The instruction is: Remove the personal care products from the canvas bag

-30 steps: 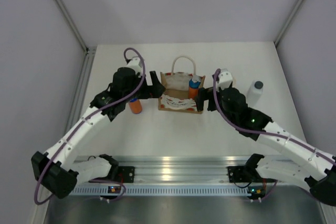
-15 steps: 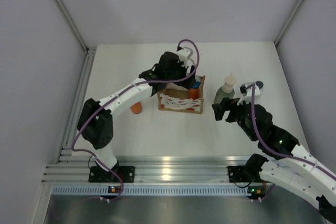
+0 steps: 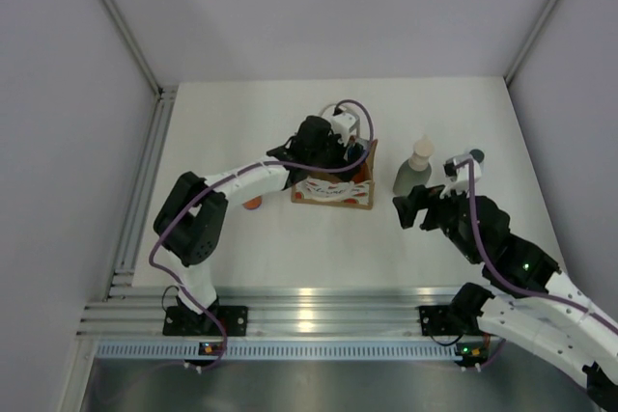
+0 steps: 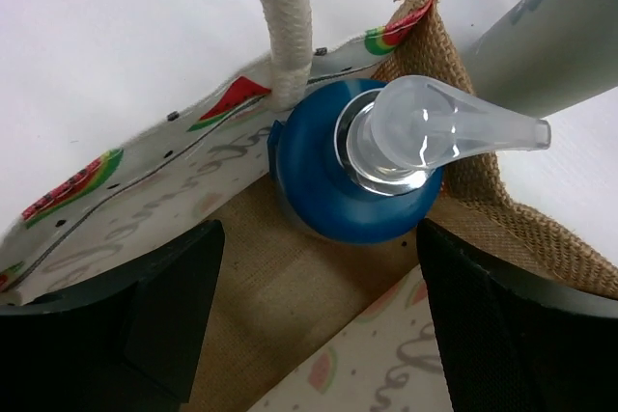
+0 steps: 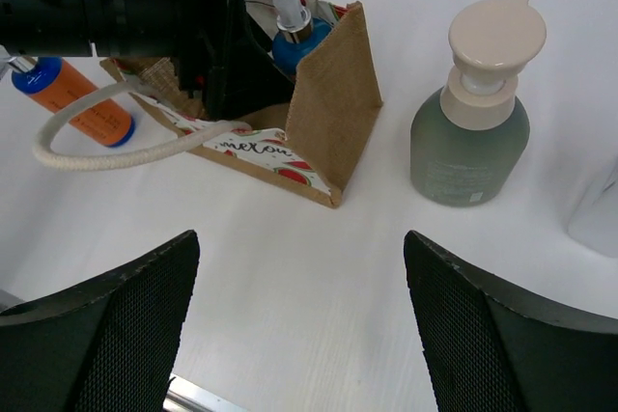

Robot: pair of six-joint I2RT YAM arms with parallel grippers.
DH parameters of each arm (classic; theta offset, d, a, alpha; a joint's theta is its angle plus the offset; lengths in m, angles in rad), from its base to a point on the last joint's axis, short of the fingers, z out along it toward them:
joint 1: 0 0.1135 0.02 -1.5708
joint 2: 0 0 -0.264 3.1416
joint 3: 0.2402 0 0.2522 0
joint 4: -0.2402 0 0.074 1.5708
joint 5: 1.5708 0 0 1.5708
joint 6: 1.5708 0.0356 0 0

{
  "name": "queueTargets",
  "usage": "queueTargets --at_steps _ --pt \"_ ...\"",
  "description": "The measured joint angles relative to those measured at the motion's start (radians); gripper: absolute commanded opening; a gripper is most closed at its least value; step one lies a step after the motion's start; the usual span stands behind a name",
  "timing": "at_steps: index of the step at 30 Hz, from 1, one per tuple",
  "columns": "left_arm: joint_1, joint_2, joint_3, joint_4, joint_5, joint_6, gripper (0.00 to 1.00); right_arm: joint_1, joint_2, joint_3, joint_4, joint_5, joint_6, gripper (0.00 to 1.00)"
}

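The canvas bag (image 3: 333, 190) stands mid-table, its mouth open. My left gripper (image 3: 340, 153) reaches into it, open, with its jaws either side of an orange bottle's blue cap and clear pump (image 4: 362, 166), not touching it. In the left wrist view that gripper (image 4: 323, 335) is over the bag's brown floor. A second orange bottle (image 5: 72, 98) stands on the table left of the bag. The grey-green bottle with a beige cap (image 3: 413, 169) stands right of the bag. My right gripper (image 3: 410, 209) is open and empty, well above bare table in front of that bottle (image 5: 470, 142).
A white bottle (image 3: 471, 163) stands at the right, mostly hidden behind my right arm. The bag's white loop handle (image 5: 116, 151) droops out over the table toward the front. Grey walls enclose the table on three sides.
My left arm has swung from left of the bag to over it and lowered its gripper inside. My right arm has drawn back from the bag. The grey-green bottle now stands right of the bag.
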Motion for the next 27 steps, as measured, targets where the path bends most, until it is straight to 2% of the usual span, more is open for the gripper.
queueTargets --at_steps 8,27 --pt "0.0 0.0 -0.059 0.181 0.0 0.003 0.87 0.0 0.001 0.009 -0.002 -0.031 -0.028 0.84" --pt "-0.001 0.072 -0.081 0.367 0.021 -0.024 0.83 0.0 -0.002 0.042 -0.006 -0.095 -0.062 0.84"
